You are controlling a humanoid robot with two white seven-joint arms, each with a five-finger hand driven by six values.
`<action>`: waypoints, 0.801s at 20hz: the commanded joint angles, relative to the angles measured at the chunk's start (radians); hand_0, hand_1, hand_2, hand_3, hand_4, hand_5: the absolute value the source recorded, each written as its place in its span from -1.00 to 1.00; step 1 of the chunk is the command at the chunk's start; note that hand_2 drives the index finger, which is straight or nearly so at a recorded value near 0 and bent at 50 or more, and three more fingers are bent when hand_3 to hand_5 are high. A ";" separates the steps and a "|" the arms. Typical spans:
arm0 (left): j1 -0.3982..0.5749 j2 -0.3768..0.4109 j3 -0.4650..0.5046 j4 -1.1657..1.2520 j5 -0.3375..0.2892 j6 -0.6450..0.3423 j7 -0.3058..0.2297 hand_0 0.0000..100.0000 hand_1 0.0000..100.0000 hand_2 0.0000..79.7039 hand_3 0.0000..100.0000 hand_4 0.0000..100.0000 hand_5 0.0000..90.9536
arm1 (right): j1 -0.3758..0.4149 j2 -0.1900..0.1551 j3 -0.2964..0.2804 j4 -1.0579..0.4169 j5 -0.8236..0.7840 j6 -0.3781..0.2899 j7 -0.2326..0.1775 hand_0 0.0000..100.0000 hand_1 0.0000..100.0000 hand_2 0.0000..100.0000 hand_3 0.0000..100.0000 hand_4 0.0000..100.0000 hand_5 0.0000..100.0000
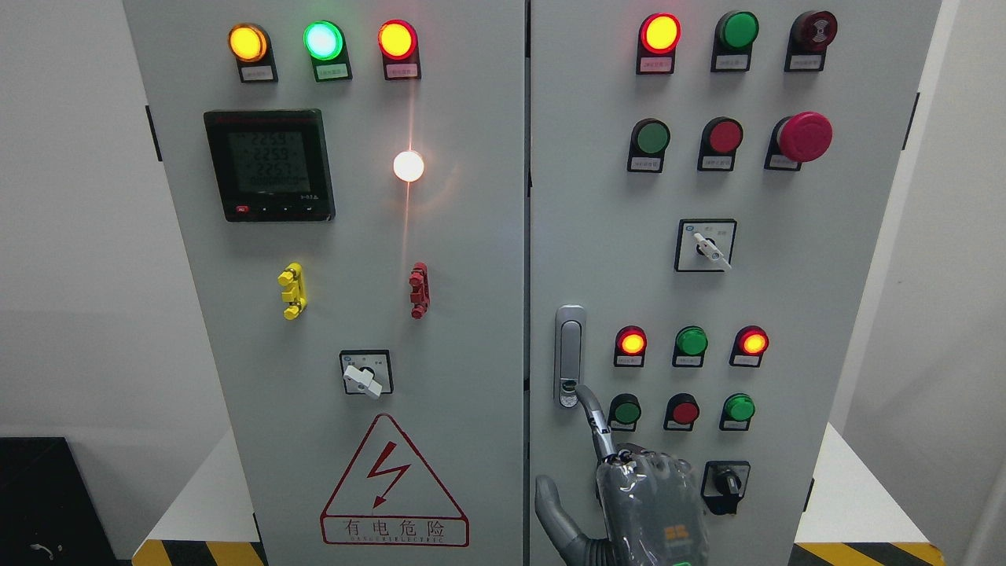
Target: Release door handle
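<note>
The silver door handle (570,355) stands upright on the left edge of the grey cabinet's right door (786,299). My right hand (566,436) rises from the bottom edge just right of the middle, in a clear cover. Its index finger (595,417) is stretched up, with the tip touching the lock at the handle's lower end. The thumb (548,503) sticks out to the left and the other fingers are curled. The hand holds nothing. The left arm is out of sight.
The right door carries lit lamps and push buttons (692,342), a red emergency stop (803,137) and rotary switches (725,481). The left door (354,236) has a meter, lamps, a switch and a shock warning triangle. White walls flank the cabinet.
</note>
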 commanded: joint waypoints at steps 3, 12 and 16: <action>0.000 0.000 0.000 0.000 0.000 0.000 -0.001 -0.76 0.11 -1.00 -1.00 -1.00 -1.00 | -0.021 0.016 0.031 0.065 0.068 0.044 0.004 -0.03 -0.37 -0.91 1.00 1.00 1.00; 0.000 0.000 0.000 0.000 0.000 0.000 -0.001 -0.76 0.11 -1.00 -1.00 -1.00 -1.00 | -0.047 0.016 0.028 0.093 0.091 0.051 0.010 -0.03 -0.37 -0.90 1.00 1.00 1.00; 0.000 0.000 0.000 0.000 0.000 0.000 -0.001 -0.76 0.11 -1.00 -1.00 -1.00 -1.00 | -0.070 0.014 0.028 0.116 0.091 0.072 0.015 -0.03 -0.37 -0.90 1.00 1.00 1.00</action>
